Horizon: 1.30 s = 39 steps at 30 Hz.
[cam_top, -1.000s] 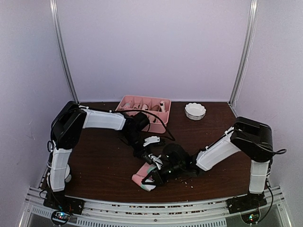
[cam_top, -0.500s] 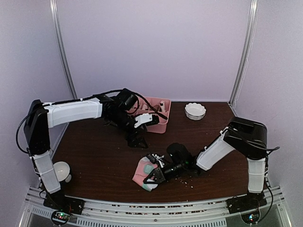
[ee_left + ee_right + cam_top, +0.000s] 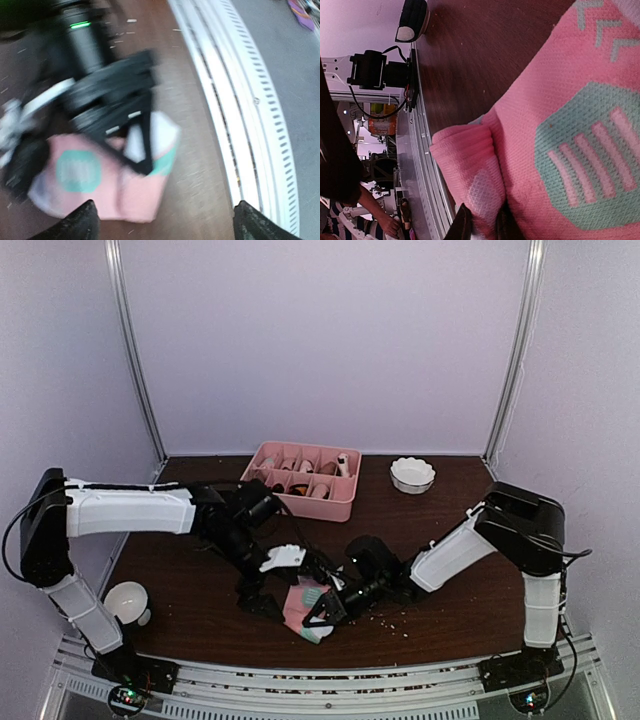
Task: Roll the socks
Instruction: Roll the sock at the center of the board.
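A pink sock (image 3: 298,606) with teal and white patches lies folded near the table's front edge. My right gripper (image 3: 326,612) is shut on a folded edge of it. The right wrist view shows the pink sock (image 3: 580,125) filling the right and lower middle of the frame, its rolled cuff pinched between my right gripper's (image 3: 482,227) dark fingers. My left gripper (image 3: 268,580) hovers open just left of the sock, apart from it. In the blurred left wrist view the pink sock (image 3: 100,190) lies ahead of my left gripper (image 3: 167,225), whose tips stand wide apart with nothing between them.
A pink divided tray (image 3: 330,508) holding small rolled items stands at the back centre. A white bowl (image 3: 412,475) sits at the back right and a white cup (image 3: 127,602) at the front left. Crumbs (image 3: 385,621) lie by the right arm. The white front rail (image 3: 240,100) runs close to the sock.
My left gripper opened, swung back to the tray, then came forward and down to the sock's left side. The right gripper kept its hold on the sock, barely moving.
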### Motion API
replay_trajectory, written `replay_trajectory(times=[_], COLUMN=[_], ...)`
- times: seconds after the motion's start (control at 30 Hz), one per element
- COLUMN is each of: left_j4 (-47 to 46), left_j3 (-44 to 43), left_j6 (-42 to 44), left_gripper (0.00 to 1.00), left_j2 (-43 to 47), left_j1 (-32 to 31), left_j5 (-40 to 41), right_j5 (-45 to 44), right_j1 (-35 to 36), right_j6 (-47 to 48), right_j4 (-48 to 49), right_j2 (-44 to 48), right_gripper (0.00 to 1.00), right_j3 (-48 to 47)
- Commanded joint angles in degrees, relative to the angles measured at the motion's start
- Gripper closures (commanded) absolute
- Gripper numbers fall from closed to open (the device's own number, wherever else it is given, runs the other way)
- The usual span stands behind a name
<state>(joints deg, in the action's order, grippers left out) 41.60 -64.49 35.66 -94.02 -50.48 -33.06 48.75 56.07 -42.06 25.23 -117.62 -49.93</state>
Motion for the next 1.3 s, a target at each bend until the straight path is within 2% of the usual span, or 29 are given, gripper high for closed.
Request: replay_trajectory(times=[0.0,0.13,0.3,0.47,0.57,0.67,0.83,1.0,1.13,1.2,1.27], left_j4=[-9.0,-10.73,-12.18,-15.85,-15.88,-15.47,-15.24,-14.34,-13.74,-13.42,-13.34], left_j3=[3.63,3.77,3.53,5.61,5.03,4.59,4.68,3.96,3.35,3.02,3.11], left_j6=[-1.76,-3.56,-5.75,-8.66,-9.54,-10.81,-13.28,-14.63,-14.74,-14.59,-14.56], left_gripper=[0.1,0.1,0.31,0.38,0.51,0.72,1.0,1.0,1.0,1.0,1.0], left_j2=[-1.28,-3.97,-7.63,-8.16,-9.45,-11.34,-13.57,-16.5,-17.98,-18.6,-18.6], left_j1=[-3.04,-3.39,-3.4,-3.4,-3.27,-2.78,0.53,2.21,2.22,2.23,2.23], left_j5=[0.77,1.5,2.47,4.39,5.63,5.82,4.11,2.68,2.41,1.92,1.38], right_j5=[-13.71,-13.15,-12.5,-12.73,-13.26,-14.45,-15.14,-15.7,-16.01,-15.74,-15.55], right_j1=[-0.88,-0.93,-0.88,-0.91,-1.13,-1.23,-1.33,-1.49,-2.24,-2.98,-4.26], right_j6=[1.62,1.01,-0.31,-0.91,-1.61,-2.71,-4.54,-6.0,-7.01,-7.44,-7.4], right_j4=[-29.67,-28.78,-25.98,-25.05,-24.18,-22.49,-18.61,-15.6,-12.98,-11.41,-10.78], right_j2=[-8.26,-8.16,-8.19,-7.42,-6.85,-5.81,-4.81,-3.36,-0.97,0.62,2.18], right_gripper=[1.0,1.0,1.0,1.0,1.0,0.99,0.88,0.75,0.69,0.61,0.6], right_j3=[3.97,3.71,4.41,5.26,5.8,6.79,9.36,10.58,11.73,12.32,12.49])
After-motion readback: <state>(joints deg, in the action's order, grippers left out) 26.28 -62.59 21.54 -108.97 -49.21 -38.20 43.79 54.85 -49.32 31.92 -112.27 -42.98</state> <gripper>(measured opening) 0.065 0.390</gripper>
